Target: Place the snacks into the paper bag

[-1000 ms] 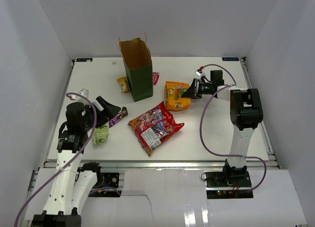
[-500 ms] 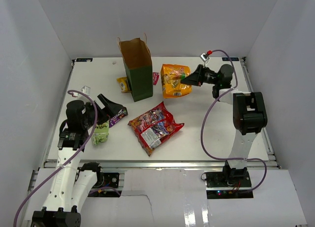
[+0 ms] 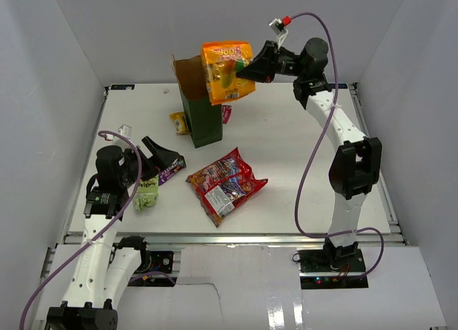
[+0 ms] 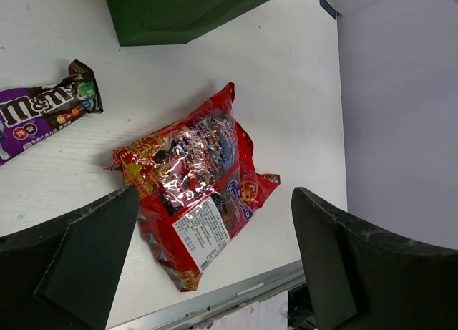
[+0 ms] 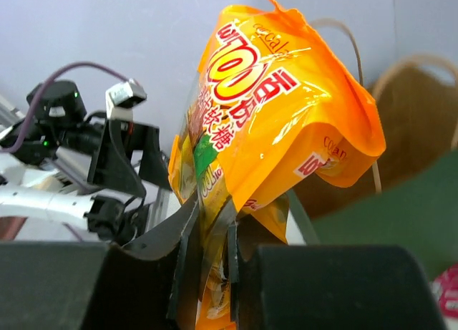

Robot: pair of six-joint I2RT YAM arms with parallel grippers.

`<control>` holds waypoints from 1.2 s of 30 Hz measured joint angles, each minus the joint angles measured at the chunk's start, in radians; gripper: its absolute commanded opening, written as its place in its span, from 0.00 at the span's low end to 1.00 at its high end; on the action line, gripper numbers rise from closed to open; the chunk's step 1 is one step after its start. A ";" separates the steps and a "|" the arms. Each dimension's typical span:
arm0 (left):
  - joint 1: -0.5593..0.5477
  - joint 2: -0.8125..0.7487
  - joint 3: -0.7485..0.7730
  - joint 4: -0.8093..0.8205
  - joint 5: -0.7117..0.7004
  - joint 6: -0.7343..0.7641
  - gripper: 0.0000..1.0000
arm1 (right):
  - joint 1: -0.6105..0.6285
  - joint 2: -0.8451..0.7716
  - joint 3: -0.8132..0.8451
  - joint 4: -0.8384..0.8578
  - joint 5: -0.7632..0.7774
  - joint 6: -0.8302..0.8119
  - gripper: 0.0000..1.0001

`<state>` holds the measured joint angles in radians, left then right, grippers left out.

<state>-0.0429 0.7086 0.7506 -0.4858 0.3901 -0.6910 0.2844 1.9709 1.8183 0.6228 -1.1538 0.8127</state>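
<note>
My right gripper (image 3: 247, 70) is shut on the orange pack (image 3: 226, 72) and holds it high beside the open mouth of the dark green paper bag (image 3: 202, 119); the pack fills the right wrist view (image 5: 275, 108). The bag stands upright at the back of the table. A red crinkly bag lies mid-table and shows in the left wrist view (image 4: 189, 180). My left gripper (image 3: 163, 155) is open, well above the table; the left wrist view shows the purple bar too (image 4: 43, 115). A light green packet (image 3: 147, 193) lies by my left arm.
A yellow packet (image 3: 178, 122) lies left of the paper bag and a pink packet (image 3: 227, 114) right of it. The small white thing near the left edge is my left wrist camera. White walls enclose the table on three sides.
My right arm has lifted the orange pack from the table right of the paper bag up and left to the bag's mouth. The left arm has barely moved.
</note>
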 measured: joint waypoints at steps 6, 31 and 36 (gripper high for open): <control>0.000 0.000 0.000 0.000 0.001 0.003 0.98 | 0.112 0.024 0.282 -0.325 0.157 -0.256 0.08; 0.000 -0.026 0.000 -0.001 0.000 0.022 0.98 | 0.331 0.211 0.391 -0.595 0.838 -0.778 0.41; 0.000 -0.026 0.000 -0.001 0.000 0.023 0.98 | 0.346 0.204 0.389 -0.579 0.844 -0.800 0.45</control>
<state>-0.0429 0.6823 0.7506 -0.4870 0.3897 -0.6685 0.6308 2.1750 2.2070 0.0441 -0.3099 0.0128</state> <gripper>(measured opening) 0.975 0.440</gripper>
